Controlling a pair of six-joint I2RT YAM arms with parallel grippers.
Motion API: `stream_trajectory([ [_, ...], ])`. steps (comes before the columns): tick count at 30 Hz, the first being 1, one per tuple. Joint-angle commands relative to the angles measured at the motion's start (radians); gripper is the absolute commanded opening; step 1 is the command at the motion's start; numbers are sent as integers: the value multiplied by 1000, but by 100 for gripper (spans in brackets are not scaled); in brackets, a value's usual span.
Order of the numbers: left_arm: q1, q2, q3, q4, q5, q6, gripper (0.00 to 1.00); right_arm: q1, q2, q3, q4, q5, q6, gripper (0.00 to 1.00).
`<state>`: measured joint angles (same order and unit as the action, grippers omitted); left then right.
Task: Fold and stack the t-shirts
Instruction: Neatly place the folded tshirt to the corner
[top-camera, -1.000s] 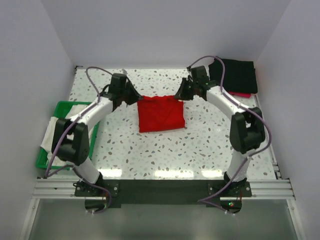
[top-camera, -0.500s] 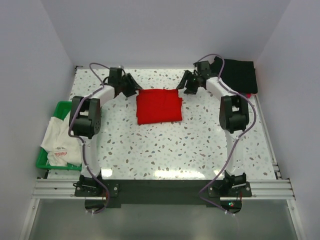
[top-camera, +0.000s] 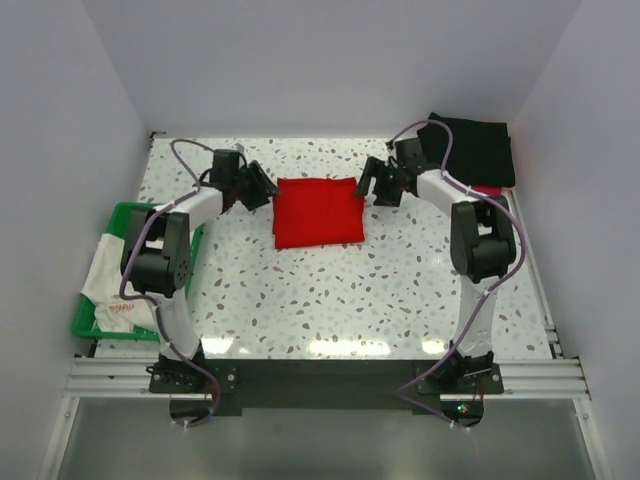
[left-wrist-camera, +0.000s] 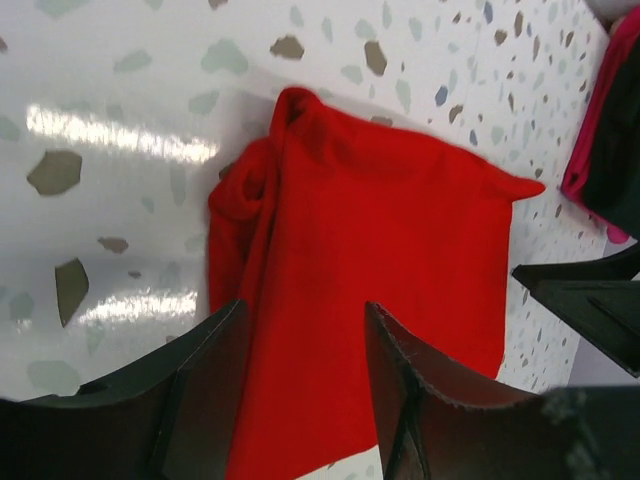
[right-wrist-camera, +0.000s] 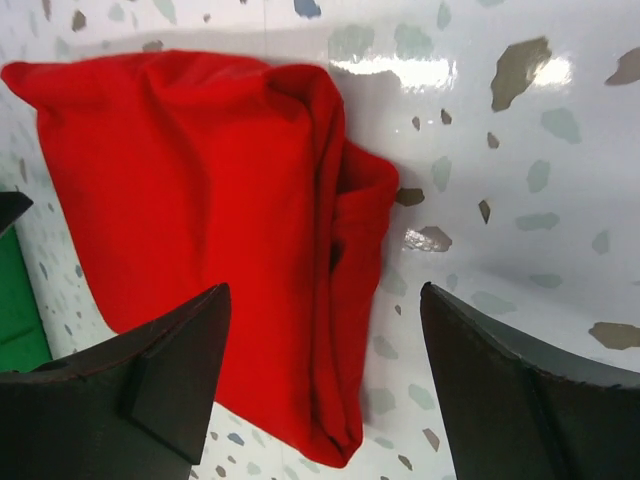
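Fingers (left-wrist-camera: 200, 400) of the left hand (left-wrist-camera: 305, 325) stood partly apart with nothing between them but a view of the cloth below. We judged this hand empty and poised over one side edge of the red shirt (left-wrist-camera: 380, 260). The right hand (right-wrist-camera: 322, 300) was spread wider, also empty, and hung over the opposite side edge, where the layers bunched into a thick roll.

From above, the two hands flanked the red shirt (top-camera: 318, 210) at its far corners, left hand (top-camera: 258, 185) on one side and right hand (top-camera: 372, 180) on the other. That mirrored placement suited a two-handed move on a soft thing that would sag if taken from one side only.

The red shirt lay flat on the desk (top-camera: 350, 290) as a compact rectangle toward the far middle, so we judged its folding done or nearly so.

Beyond the right hand, in the far right corner, the black shirts (top-camera: 475, 148) sat folded in a pile, the likely place for stacking. At the left edge, a white shirt (top-camera: 115, 285) lay crumpled in and over the green basket (top-camera: 130, 215), not yet folded.
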<state>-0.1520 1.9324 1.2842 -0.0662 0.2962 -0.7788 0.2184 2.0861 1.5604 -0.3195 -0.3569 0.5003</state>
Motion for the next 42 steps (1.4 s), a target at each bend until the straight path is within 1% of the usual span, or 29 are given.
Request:
stream_trajectory([
  [1,-24,-79,-55,37,37,-14,54,24,20,-17,54,16,-34,80],
  [6,-31,-176,-114,13,63,-4,54,53,61,0,45,38,-48,80],
  [10,-31,-245,-163,-20,69,15,53,78,89,16,25,90,-51,78],
  [12,-31,-282,-180,-35,70,24,53,85,100,26,-4,108,-51,74],
  [15,-32,-338,-206,-50,75,38,52,91,109,24,-4,127,-43,68],
  [16,-31,-351,-213,-56,77,45,52,93,112,30,-7,130,-40,65],
  [21,-31,-423,-243,-79,87,78,52,131,152,69,-29,179,-40,60],
  [24,-31,-458,-270,-96,106,95,52,144,170,82,-38,206,-32,54],
  [27,-31,-506,-311,-104,129,116,51,145,180,90,-46,249,-40,37],
  [28,-31,-519,-321,-110,135,125,51,147,183,101,-52,269,-46,16],
  [29,-31,-551,-332,-118,142,139,51,147,184,108,-67,289,-52,4],
  [30,-31,-567,-350,-129,146,168,51,148,187,118,-76,308,-74,0],
  [36,-31,-722,-448,-198,149,268,51,148,184,153,-110,493,-158,0],
  [38,-31,-769,-477,-201,147,276,51,148,195,194,-148,560,-173,0],
  [42,-31,-812,-517,-213,133,306,51,145,238,322,-234,633,-218,0],
])
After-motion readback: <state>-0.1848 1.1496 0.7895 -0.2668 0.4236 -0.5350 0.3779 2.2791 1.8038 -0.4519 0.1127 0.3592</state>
